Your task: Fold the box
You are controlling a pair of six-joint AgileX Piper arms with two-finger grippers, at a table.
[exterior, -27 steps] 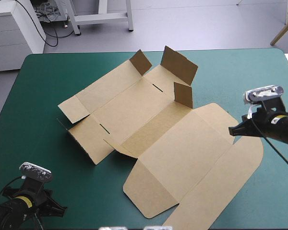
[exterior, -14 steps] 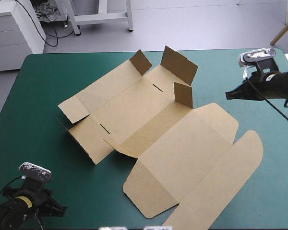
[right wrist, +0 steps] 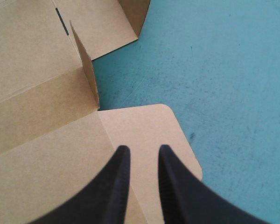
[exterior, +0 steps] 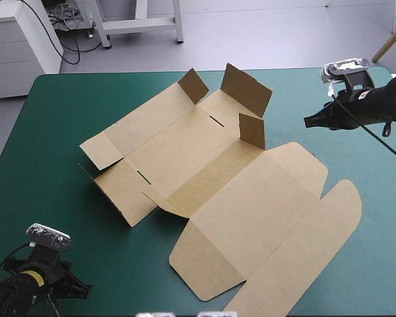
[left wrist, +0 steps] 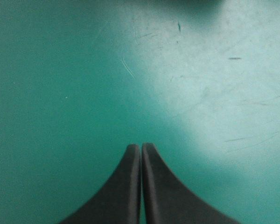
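The brown box lies as a cut sheet across the middle of the teal-green cover, mostly flat. Three small flaps stand up at its far end, the nearest of them also seen upright ahead of the right gripper. The rounded lid panel lies flat toward the near right. My right gripper hangs in the air off the box's far right side, pointing toward it. Its black fingers stand a little apart with nothing between them, above a rounded corner of the board. My left gripper rests shut at the near left corner, over bare cover.
A white cabinet and a pale frame's legs stand beyond the table's far edge. Bare teal-green cover lies left of the box and along the right edge.
My right gripper has moved from over the lid's right edge toward the table's far right corner. The box and the left gripper have not moved.
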